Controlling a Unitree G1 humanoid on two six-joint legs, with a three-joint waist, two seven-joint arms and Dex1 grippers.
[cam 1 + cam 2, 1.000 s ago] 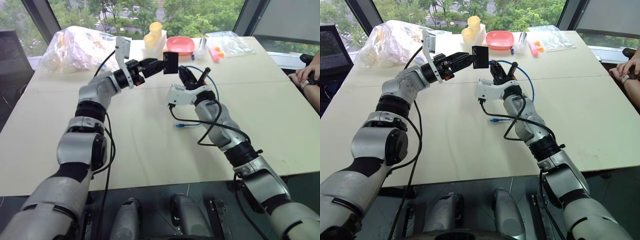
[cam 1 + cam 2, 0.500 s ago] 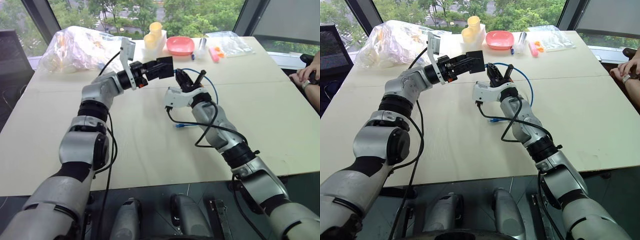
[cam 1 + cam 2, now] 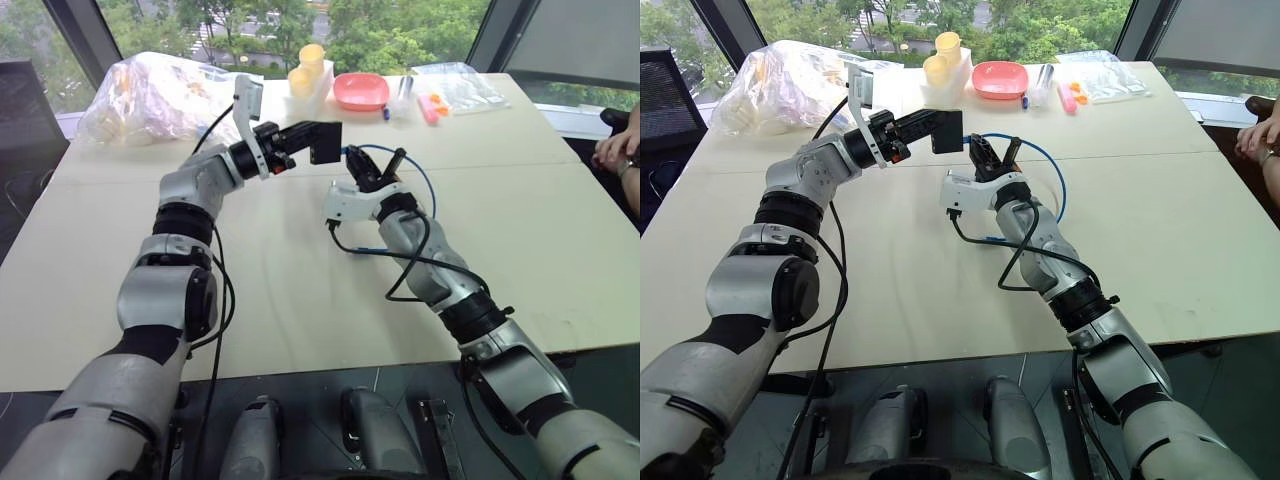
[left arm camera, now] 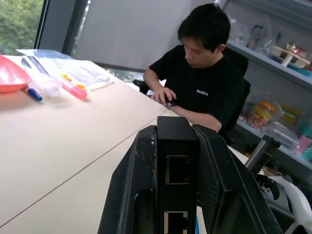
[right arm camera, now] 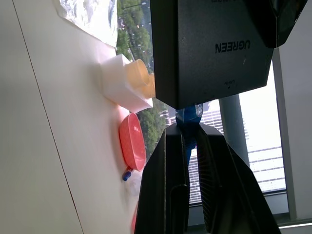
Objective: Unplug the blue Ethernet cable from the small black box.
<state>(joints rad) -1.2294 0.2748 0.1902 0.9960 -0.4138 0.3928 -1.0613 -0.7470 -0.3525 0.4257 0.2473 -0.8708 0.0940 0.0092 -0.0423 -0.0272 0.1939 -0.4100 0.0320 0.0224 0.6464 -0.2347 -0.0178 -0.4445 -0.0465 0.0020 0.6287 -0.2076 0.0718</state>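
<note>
Left gripper (image 3: 318, 142): clamped on the small black box (image 4: 177, 161), above the counter (image 3: 300, 300).
Right gripper (image 5: 189, 141): pinching the blue Ethernet cable (image 3: 425, 180) at the box's 4 o'clock.

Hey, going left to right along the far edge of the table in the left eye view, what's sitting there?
Crumpled clear plastic bag → white block with yellow cups → pink bowl → pink marker → flat clear bag.
</note>
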